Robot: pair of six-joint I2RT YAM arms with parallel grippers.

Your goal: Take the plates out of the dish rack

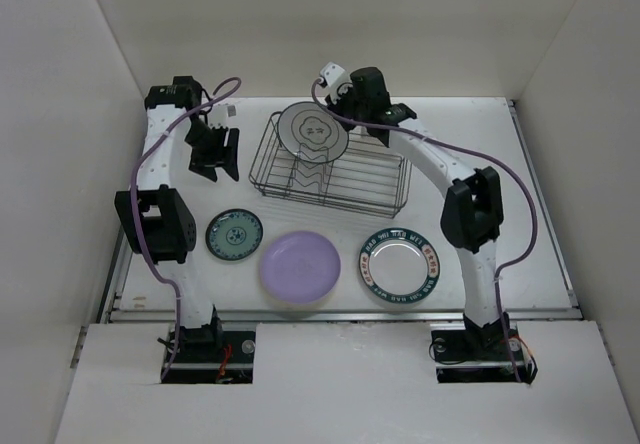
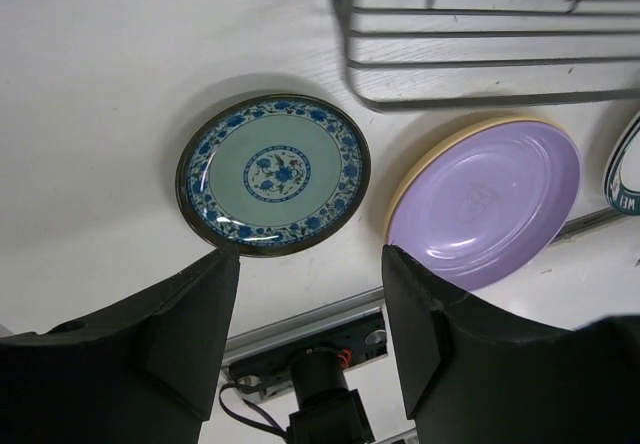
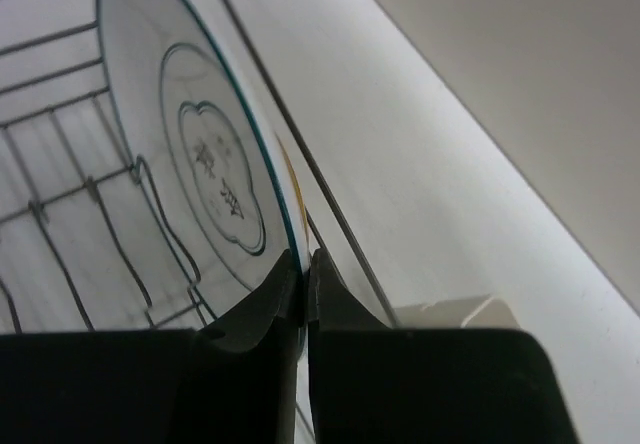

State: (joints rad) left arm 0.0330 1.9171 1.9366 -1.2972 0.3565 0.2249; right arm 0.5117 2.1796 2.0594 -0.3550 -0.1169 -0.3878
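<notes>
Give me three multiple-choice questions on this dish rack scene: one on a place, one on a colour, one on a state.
1. The lavender plate lies: A) between the teal plate and the green-rimmed plate; B) inside a sink; C) on a shelf.
2. The standing plate in the dish rack, gripped by the right gripper, is: A) plain yellow; B) white with a grey pattern; C) plain red.
3. The left gripper is: A) shut on a fork; B) shut on a spoon; C) open and empty.
Answers: A, the top view shows it between them; B, grey marks on white show in the right wrist view; C, its jaws stand apart with nothing between.
</notes>
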